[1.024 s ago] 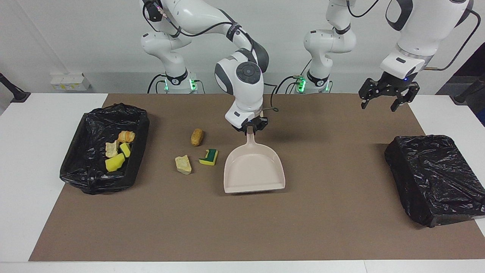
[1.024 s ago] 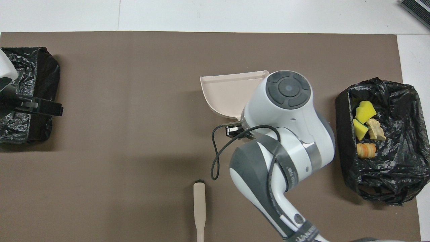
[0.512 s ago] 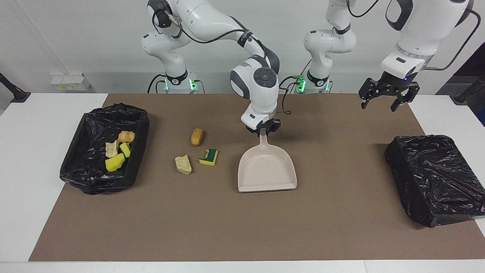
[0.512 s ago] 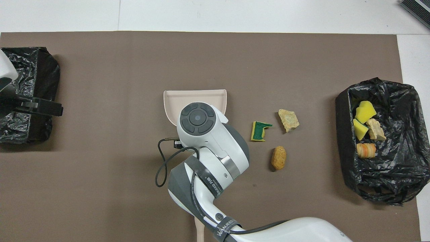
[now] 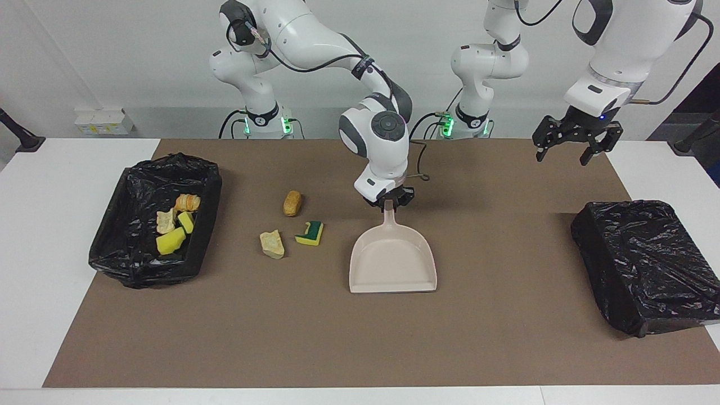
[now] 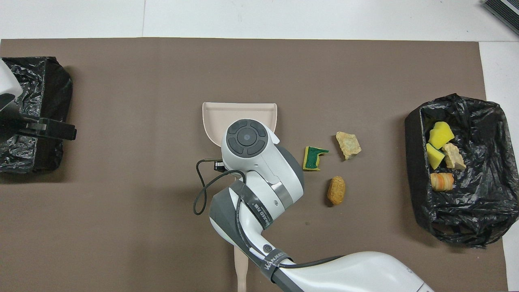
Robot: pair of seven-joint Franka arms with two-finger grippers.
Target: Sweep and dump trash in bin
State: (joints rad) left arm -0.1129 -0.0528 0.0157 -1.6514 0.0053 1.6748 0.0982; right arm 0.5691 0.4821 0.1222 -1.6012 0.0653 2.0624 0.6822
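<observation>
Right hand (image 5: pixel 388 203), clamped on the dustpan (image 5: pixel 392 263) handle, has just set it back on the table beside three loose scraps (image 5: pixel 292 225), four already in the bin (image 5: pixel 140 270); left hand (image 5: pixel 569 147) waits, fingers apart.

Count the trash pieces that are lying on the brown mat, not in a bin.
3: green-and-yellow sponge beside the dustpan; tan chunk beside it toward the open bin; brown bread piece nearer the robots.

I note a pale pink dustpan (image 5: pixel 392 264), a green-and-yellow sponge (image 5: pixel 310 233), tan bread pieces (image 5: pixel 272 244), black bin liners (image 5: pixel 154 219), and a brown mat (image 5: pixel 360 337).
</observation>
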